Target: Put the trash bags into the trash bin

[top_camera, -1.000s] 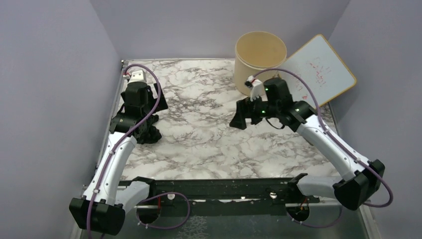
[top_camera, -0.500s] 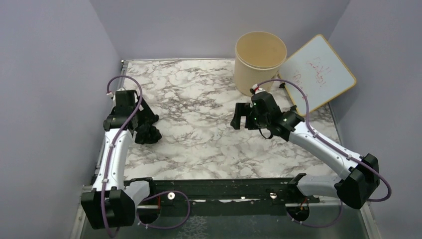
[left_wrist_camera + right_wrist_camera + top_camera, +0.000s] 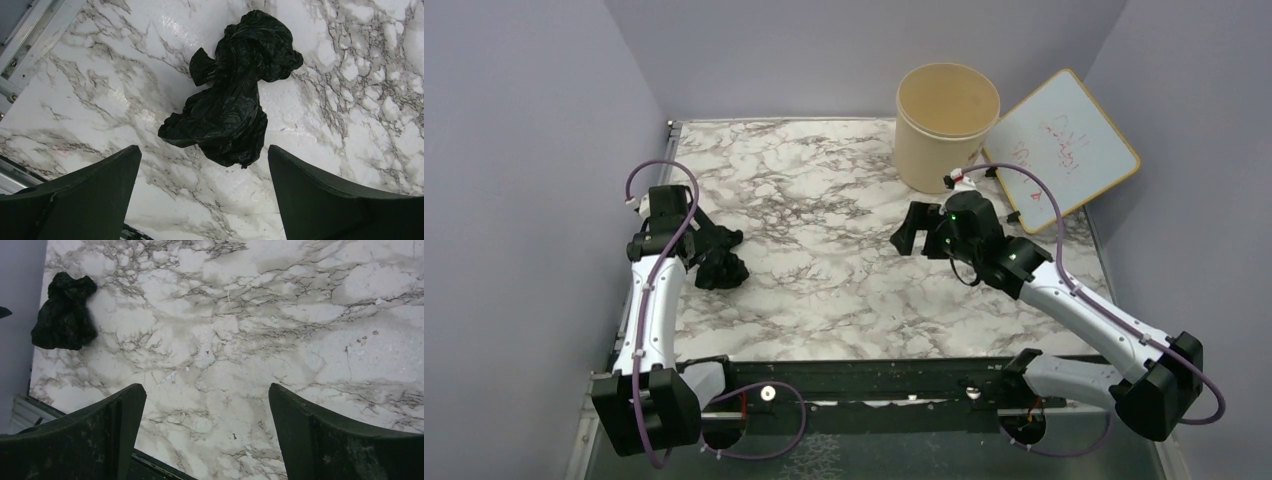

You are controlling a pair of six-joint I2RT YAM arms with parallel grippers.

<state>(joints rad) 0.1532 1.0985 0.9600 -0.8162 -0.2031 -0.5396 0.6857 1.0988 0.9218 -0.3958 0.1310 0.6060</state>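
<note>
Lying crumpled on the marble counter (image 3: 844, 290) near its left edge, the black trash bags (image 3: 227, 110) sit just below the left tool (image 3: 202, 147), whose jaws stand wide and grip nothing. The right tool (image 3: 206, 386) hangs equally wide and unladen over the counter's middle, well apart from the bags. The beige trash bin (image 3: 934, 165) stands upright at the far side, just beside a leaning whiteboard (image 3: 1079, 150) whose red handwriting is too small to read
</note>
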